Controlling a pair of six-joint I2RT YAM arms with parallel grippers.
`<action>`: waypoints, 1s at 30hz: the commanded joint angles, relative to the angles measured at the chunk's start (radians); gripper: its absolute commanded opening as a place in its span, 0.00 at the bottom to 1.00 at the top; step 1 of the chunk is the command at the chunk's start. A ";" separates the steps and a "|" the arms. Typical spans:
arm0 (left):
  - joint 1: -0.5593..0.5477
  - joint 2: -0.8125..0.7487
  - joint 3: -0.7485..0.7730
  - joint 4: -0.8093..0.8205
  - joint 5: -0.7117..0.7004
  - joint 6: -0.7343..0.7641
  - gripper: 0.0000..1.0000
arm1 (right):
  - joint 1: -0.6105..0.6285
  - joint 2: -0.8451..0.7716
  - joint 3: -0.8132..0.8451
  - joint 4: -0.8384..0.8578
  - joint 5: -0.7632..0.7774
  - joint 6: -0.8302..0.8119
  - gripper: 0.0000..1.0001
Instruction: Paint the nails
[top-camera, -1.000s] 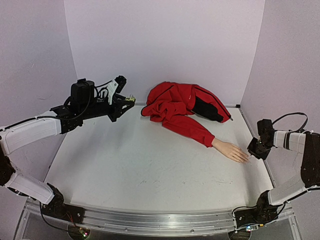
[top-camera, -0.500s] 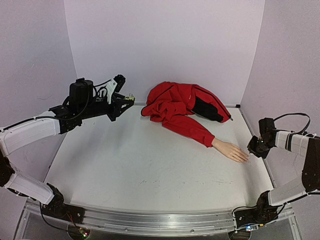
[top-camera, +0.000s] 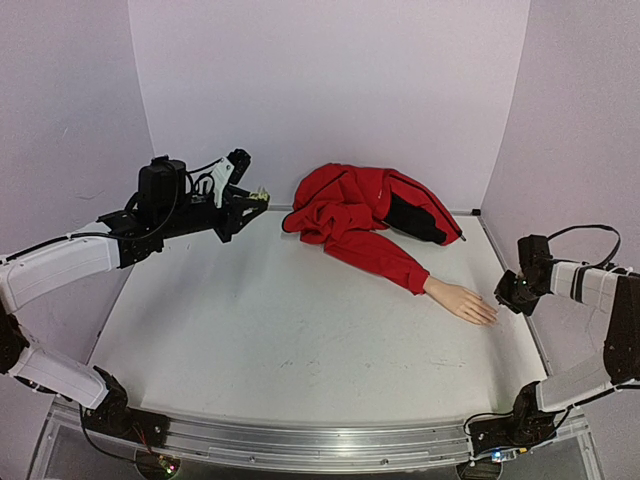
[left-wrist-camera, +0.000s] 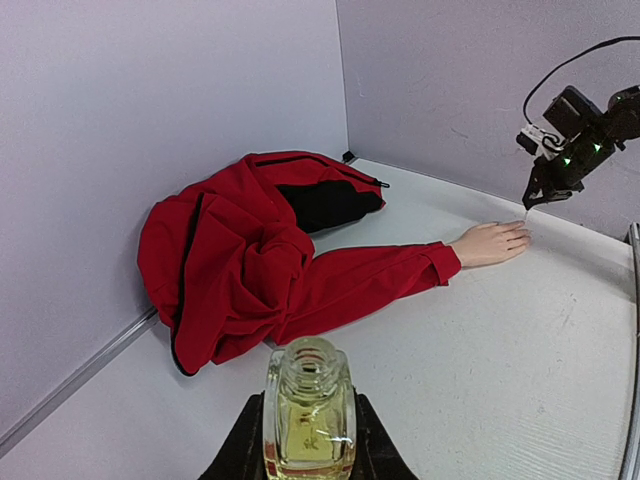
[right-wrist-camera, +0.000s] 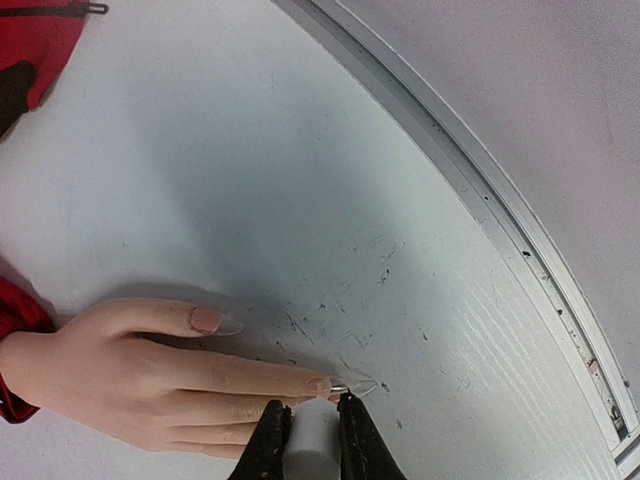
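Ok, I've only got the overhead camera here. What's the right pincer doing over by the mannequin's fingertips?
Observer: In the right wrist view, the right pincer is shut on a white brush handle. The handle's thin tip sits right at the nail of one finger of the mannequin hand. I can't tell whether it touches.
Operator: And the left one, is that something yellowish in it?
Observer: Yes. In the left wrist view, the left pincer grips a small clear bottle of yellowish liquid. It is upright and the neck is open, with no cap on it.
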 joint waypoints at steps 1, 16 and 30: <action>0.005 -0.025 0.023 0.050 0.009 0.008 0.00 | -0.004 0.011 0.008 -0.007 0.013 -0.003 0.00; 0.005 -0.020 0.024 0.050 0.006 0.010 0.00 | -0.004 0.061 0.022 -0.008 0.041 0.007 0.00; 0.006 -0.028 0.018 0.050 0.001 0.017 0.00 | -0.004 0.081 0.035 -0.032 0.115 0.042 0.00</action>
